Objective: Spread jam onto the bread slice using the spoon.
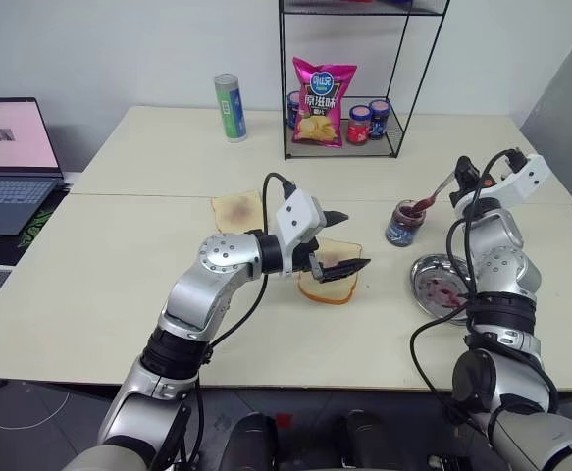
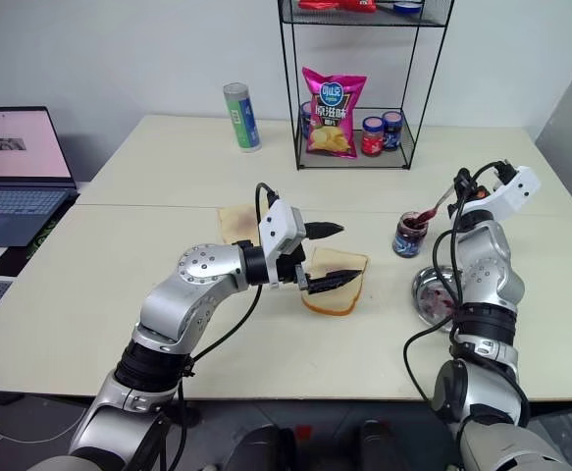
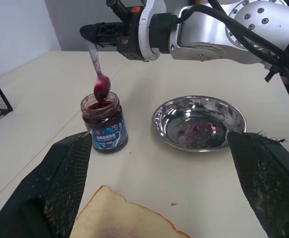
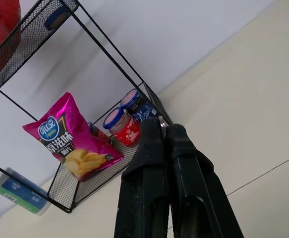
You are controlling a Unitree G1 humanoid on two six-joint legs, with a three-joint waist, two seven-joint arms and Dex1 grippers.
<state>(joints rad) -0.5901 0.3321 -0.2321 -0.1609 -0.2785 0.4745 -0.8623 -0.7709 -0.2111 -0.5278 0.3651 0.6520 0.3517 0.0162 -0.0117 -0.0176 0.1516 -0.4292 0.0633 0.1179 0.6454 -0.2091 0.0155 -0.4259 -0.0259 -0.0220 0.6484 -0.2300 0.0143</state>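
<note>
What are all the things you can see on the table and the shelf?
small clear glass jam jar: one, dark red-purple, open, beside the dish
slim silver spoon: one, red-stained bowl above the jar
round steel dish: one, smeared red
pale toast slices: two; bread slice by left gripper, other behind
pink chip bag: one, wire shelf
lidded jars: several, shelf
green-blue can: one, standing
laptop: one, open
left gripper: open
right gripper: shut on spoon

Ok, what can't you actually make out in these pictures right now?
- Bread slice: in the head views the left gripper covers part of it; the left wrist view's edge cuts it off.
- Jam lower down: the jar's label hides it in the left wrist view.
- Spoon: in the right wrist view, the shut fingers hide the handle.
</note>
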